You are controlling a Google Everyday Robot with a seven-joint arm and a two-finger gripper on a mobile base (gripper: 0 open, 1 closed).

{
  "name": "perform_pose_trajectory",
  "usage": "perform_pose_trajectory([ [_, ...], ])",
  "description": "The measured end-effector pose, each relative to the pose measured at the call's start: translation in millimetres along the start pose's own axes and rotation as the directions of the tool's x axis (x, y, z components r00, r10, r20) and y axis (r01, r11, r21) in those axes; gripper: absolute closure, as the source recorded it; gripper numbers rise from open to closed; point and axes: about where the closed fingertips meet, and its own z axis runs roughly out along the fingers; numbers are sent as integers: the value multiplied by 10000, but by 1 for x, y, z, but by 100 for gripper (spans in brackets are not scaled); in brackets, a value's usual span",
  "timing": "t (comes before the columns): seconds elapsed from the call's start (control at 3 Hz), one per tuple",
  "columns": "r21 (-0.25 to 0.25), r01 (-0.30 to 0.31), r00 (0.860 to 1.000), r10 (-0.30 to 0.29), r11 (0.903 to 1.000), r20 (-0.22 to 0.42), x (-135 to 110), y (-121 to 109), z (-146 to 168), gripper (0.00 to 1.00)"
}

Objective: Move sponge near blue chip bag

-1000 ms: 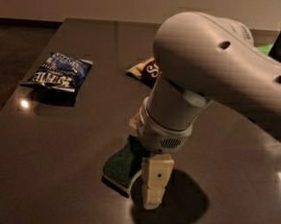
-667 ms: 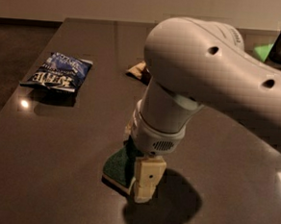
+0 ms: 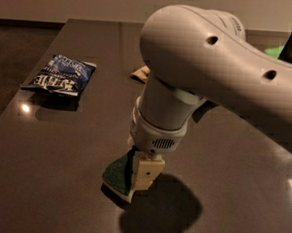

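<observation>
A dark glossy surface (image 3: 56,182) catches a small glint of light (image 3: 24,108) at left. Behind it, a pale wall (image 3: 69,0) meets dark floor (image 3: 15,44).

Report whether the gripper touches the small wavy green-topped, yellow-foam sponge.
Touching. The camera view shows the gripper planted on the sponge at its right end, no gap visible.

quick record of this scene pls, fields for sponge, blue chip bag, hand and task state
sponge: on the table, lower centre, green top showing
blue chip bag: flat on the table, upper left of picture, well apart from the sponge
hand: lowered onto the sponge's right side
other: edge of a second bag behind the arm
task state: sponge not yet near the bag
</observation>
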Motion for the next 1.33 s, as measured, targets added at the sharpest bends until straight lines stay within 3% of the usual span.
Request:
perform_pose_trajectory([
  [0.33, 221, -425, 9988, 420, 9989, 257, -2, -13, -23, 93],
  [0.67, 415, -1247, 9900, 1216, 9913, 714, -6, -44, -46, 100],
  [1.33, 782, -2557, 9586, 2422, 9636, 1500, -42, -110, -51, 100],
])
